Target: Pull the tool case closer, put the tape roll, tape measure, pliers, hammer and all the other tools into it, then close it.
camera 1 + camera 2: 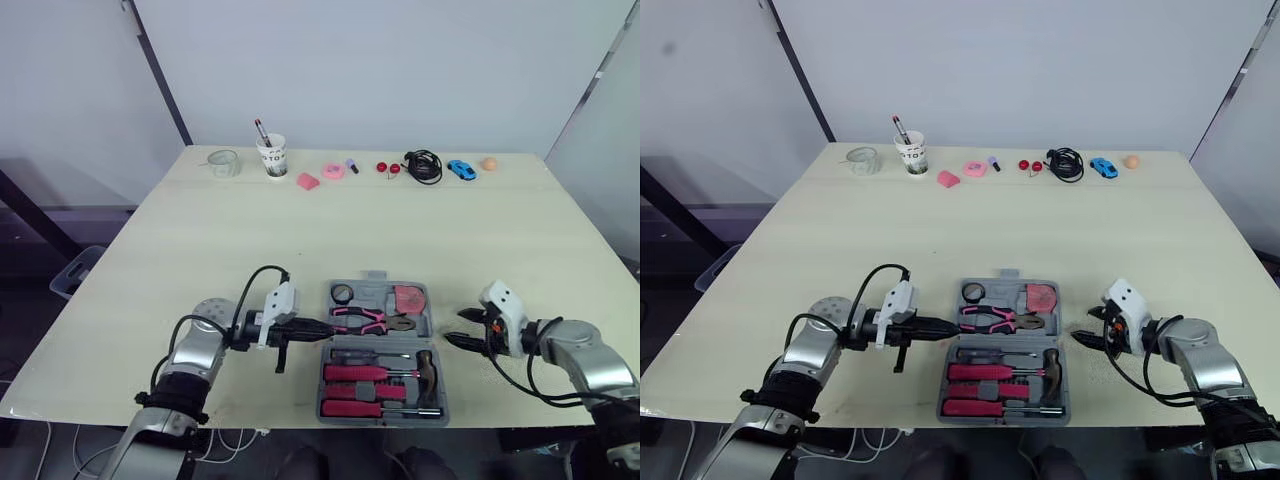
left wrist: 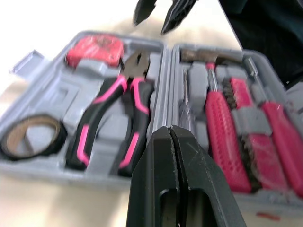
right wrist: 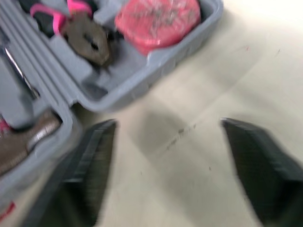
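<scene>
Left gripper first: its two black fingers are pressed together, and the tip sits at the left edge of the tool case, level with the ridge between the case's two halves and just beside the handles of the pliers. I cannot tell whether the tip touches the case. On the other side, my right gripper has its fingers spread wide apart with nothing between them, just beside the right wall of the case and over bare table.

The case lies open and flat near the front edge of the table, between my two arms. Its far half holds the tape roll at the left, the pink-handled pliers in the middle and the red tape measure at the right. Its near half holds the hammer at the right end and a thin dark-handled screwdriver, a red strip of bits and another red-handled tool lying side by side.

Well apart from all this, along the far edge of the table, stand a cup with a pen in it, a coiled black cable and a blue toy car.
</scene>
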